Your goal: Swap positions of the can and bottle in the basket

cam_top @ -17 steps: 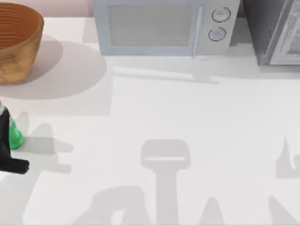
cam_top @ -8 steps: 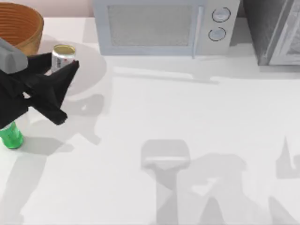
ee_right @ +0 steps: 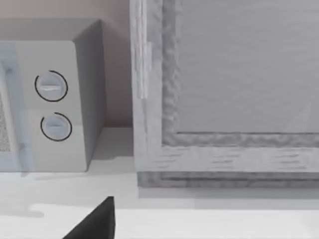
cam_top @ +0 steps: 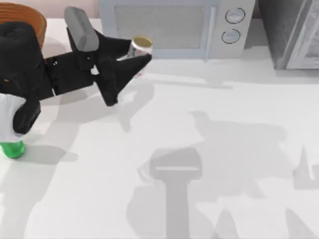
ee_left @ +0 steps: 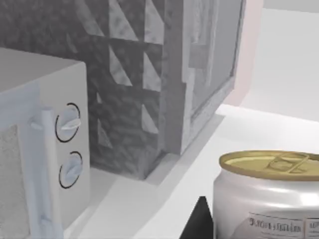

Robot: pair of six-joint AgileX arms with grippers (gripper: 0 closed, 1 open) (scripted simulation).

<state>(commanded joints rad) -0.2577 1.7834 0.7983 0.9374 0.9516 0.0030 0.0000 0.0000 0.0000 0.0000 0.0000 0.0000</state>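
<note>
left gripper (cam_top: pixel 130 63) jaws clamped around can (cam_top: pixel 141 46) mid-body | we judge it light, stiff, slick-sided | bottle (cam_top: pixel 12 149) stands on worktop (cam_top: pixel 209 129) | right jaws: cannot tell

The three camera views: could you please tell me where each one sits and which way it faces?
Top view: above the table, looking down on the basket, bottle, microwave and left gripper at the can.
Left wrist view: on the left arm, facing the can and microwave; one dark finger shows.
Right wrist view: on the right arm, facing the microwave; a dark finger shows.
All three share the microwave.
</note>
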